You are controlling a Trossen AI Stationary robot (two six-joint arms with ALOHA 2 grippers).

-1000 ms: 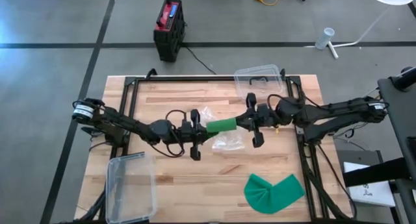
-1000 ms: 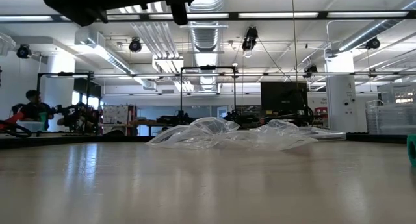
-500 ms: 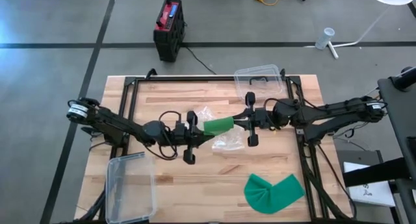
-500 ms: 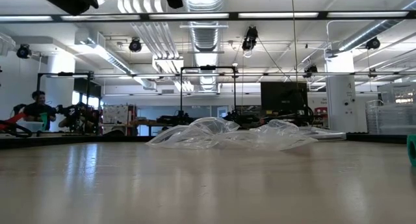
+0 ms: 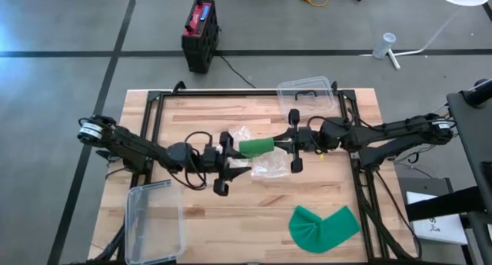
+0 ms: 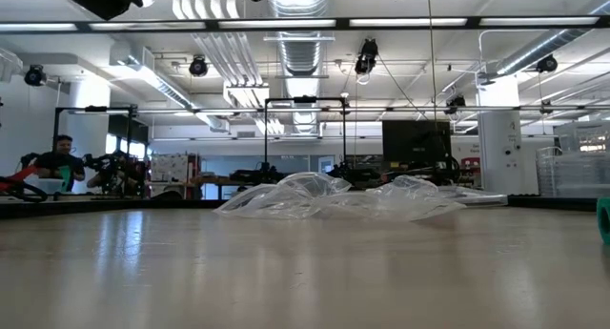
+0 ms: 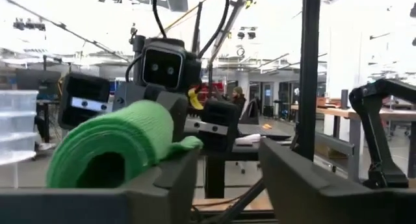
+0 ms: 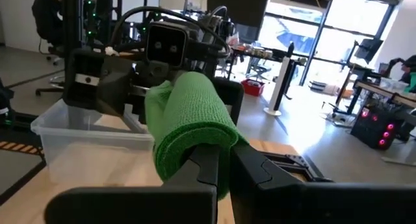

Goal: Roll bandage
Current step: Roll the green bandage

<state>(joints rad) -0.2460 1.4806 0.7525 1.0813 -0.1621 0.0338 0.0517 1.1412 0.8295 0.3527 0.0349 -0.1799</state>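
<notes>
The rolled green fabric bandage [image 5: 257, 147] is hanging in mid-air above the crumpled clear plastic bag [image 5: 265, 167] on the wooden desk [image 5: 231, 111], so it can be turned freely. The right hand [image 5: 291, 143] is pinching one end, clamped tight. The left hand [image 5: 227, 154] is sitting at the other end, half-parted (the roll lying beside one finger, ungripped).
</notes>
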